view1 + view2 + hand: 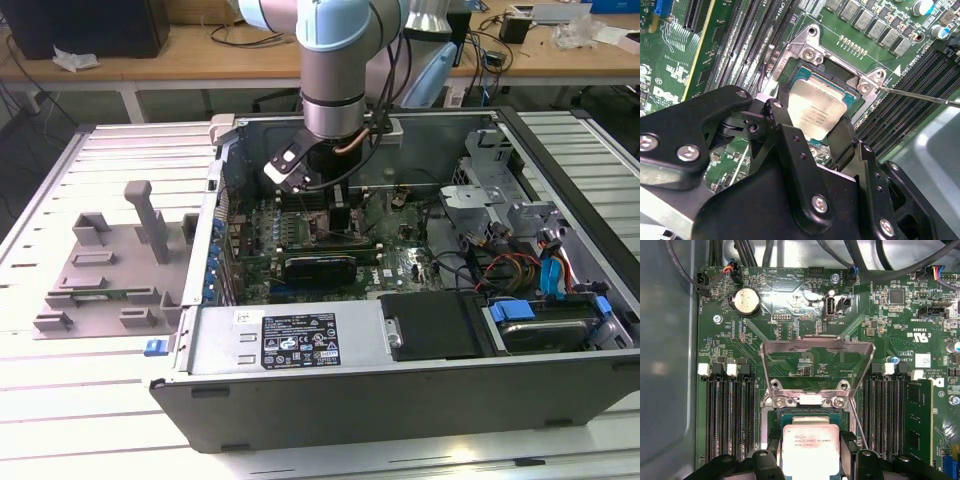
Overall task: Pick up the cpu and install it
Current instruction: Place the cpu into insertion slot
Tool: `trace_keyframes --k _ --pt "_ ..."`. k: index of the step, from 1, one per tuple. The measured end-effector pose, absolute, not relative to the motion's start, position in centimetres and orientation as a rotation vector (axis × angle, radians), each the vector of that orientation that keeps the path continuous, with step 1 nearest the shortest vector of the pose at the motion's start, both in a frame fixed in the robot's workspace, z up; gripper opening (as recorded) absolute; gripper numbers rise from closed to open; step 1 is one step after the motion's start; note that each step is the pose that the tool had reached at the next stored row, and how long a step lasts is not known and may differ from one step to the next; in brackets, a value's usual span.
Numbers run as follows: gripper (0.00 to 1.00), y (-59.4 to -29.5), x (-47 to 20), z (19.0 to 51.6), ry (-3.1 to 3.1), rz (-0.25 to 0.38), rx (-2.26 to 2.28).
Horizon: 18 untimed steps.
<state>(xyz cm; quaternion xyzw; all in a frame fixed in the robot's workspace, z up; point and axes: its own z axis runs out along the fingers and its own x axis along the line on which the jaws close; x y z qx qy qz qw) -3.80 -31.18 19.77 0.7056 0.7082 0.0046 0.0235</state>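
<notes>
Because the hinged load plate (817,347) is folded back, the socket (810,50) lies open, and the claw (812,120) pinches the cpu (817,107) by two opposite edges (metal top left clear), square over that socket, seated or nearly so; the arm (335,80) reaches straight down into the computer case (400,400).

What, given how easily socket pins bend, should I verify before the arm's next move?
1. load plate swung open, off the socket: ok.
2. retention lever released, off to the side: ok.
3. cpu lined up with the socket frame: ok.
4. gripper closed on two opposite cpu edges: ok.
5. cpu lying flat and fully seated: cannot tell.
</notes>
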Motion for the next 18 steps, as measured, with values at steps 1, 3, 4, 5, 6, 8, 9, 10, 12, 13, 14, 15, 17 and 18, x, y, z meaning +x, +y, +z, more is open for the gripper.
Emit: trace_keyframes --k 1,3,4,5,6,8,9,10,12,13,14,15,17,18 --pt "0.55 -31.18 -3.8 19.68 2.191 0.014 2.185" --pt "0.55 -31.18 -3.8 19.57 2.19 0.013 2.186" --pt "0.55 -31.17 -3.8 19.53 2.19 0.013 2.187" --pt "0.55 -31.17 -3.8 19.52 2.19 0.013 2.187" --pt "0.55 -31.16 -3.8 19.51 2.189 0.014 2.187" --pt "0.55 -31.16 -3.8 19.5 2.19 0.014 2.187" --pt "0.55 -31.16 -3.8 19.47 2.19 0.014 2.187" --pt "0.55 -31.16 -3.8 19.46 2.189 0.014 2.187" --pt "0.55 -31.16 -3.8 19.45 2.19 0.014 2.187" --pt "0.55 -31.16 -3.8 19.44 2.19 0.014 2.187" --pt "0.55 -31.16 -3.8 19.43 2.189 0.014 2.187" --pt "0.55 -31.16 -3.79 19.42 2.19 0.014 2.187" --pt "0.61 -31.14 -3.78 19.37 2.19 0.017 2.187" --pt "0.61 -31.13 -3.78 19.36 2.19 0.017 2.187"
